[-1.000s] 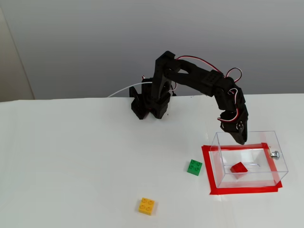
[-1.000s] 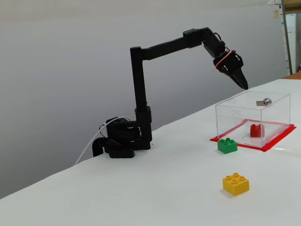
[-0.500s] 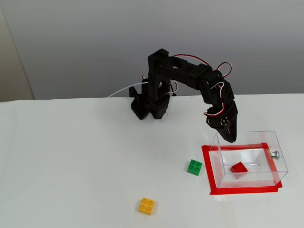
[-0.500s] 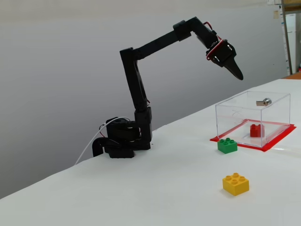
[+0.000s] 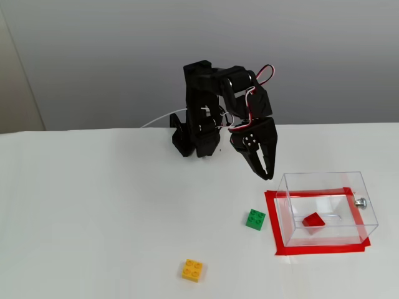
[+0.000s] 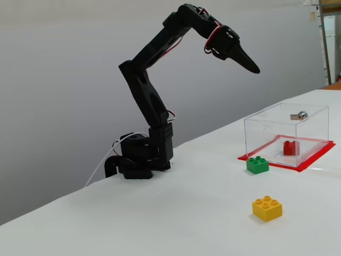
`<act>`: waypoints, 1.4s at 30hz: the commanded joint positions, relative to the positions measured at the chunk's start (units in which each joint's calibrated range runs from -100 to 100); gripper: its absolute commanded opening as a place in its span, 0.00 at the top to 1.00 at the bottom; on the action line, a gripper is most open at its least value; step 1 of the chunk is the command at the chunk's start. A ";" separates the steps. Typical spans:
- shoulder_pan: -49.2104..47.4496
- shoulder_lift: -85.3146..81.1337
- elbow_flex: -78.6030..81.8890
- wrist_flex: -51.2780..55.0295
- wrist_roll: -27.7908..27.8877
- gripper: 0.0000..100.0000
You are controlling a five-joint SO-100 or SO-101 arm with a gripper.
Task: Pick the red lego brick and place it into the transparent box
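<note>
my claw (image 5: 268,174) hangs empty, tips together, upper left of the box (image 5: 324,180); red brick (image 5: 313,220) lies inside.

Red lego brick (image 5: 313,220); green brick (image 5: 255,219); yellow brick (image 5: 192,270); clear transparent box (image 5: 324,183), red tape border (image 5: 270,215); black arm (image 6: 146,90); white tabletop (image 5: 93,212).

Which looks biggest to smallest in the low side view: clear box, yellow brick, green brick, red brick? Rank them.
1. Clear box, by far the largest.
2. Yellow brick.
3. Green brick.
4. Red brick.
The yellow brick is nearest the camera and the red farthest, so their true sizes may match.
</note>
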 commanded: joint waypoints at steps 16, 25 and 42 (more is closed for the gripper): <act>21.41 -24.35 25.09 -0.45 -5.55 0.98; 26.14 -39.45 47.70 -4.88 -5.45 0.98; 30.80 -58.63 79.07 -17.85 -5.40 0.98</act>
